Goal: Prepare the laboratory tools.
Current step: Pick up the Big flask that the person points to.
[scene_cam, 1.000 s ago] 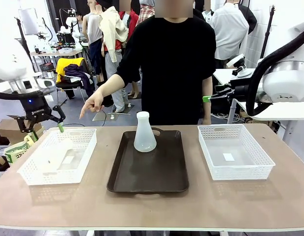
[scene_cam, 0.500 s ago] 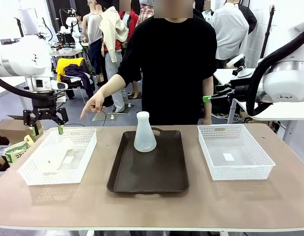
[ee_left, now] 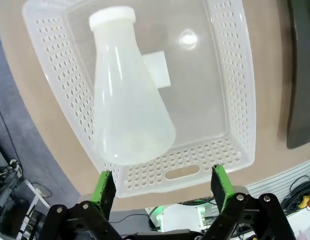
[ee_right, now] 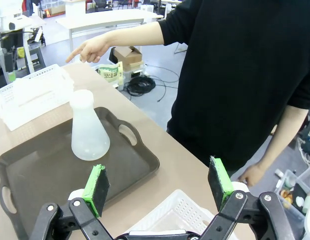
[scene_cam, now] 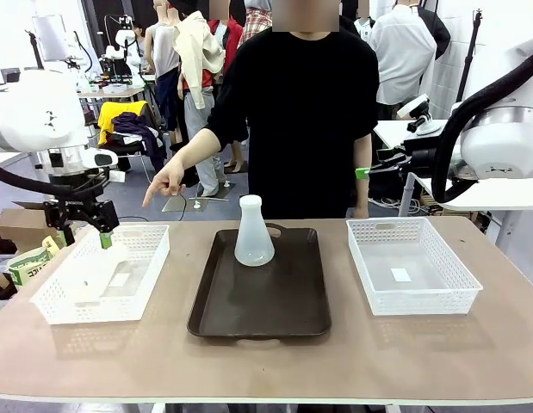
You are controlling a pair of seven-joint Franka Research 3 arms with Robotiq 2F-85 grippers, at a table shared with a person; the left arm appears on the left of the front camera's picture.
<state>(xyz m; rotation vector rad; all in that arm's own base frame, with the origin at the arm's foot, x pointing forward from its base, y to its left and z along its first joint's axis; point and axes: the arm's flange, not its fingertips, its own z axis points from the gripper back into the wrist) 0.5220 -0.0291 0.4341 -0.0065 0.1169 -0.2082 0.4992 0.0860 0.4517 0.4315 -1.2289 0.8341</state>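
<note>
Wooden surface [scene_cam: 421,361]: one flask [scene_cam: 253,237] upright on centre tray [scene_cam: 275,310], seemingly placed; second flask [ee_left: 127,95] lying in left-edge basket [ee_left: 240,100], seemingly pending. Left end effector [ee_left: 162,175] wide above it; right end effector [ee_right: 159,185] wide, empty.

White rounded arms [scene_cam: 38,116], black cables [scene_cam: 481,90] — black hands [ee_left: 163,184] tipped with green pads [ee_left: 220,181].

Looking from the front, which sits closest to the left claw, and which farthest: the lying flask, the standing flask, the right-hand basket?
1. Lying flask, in the left basket just below the left gripper.
2. Standing flask, on the tray at mid-table.
3. Right-hand basket, at the table's opposite end.
</note>
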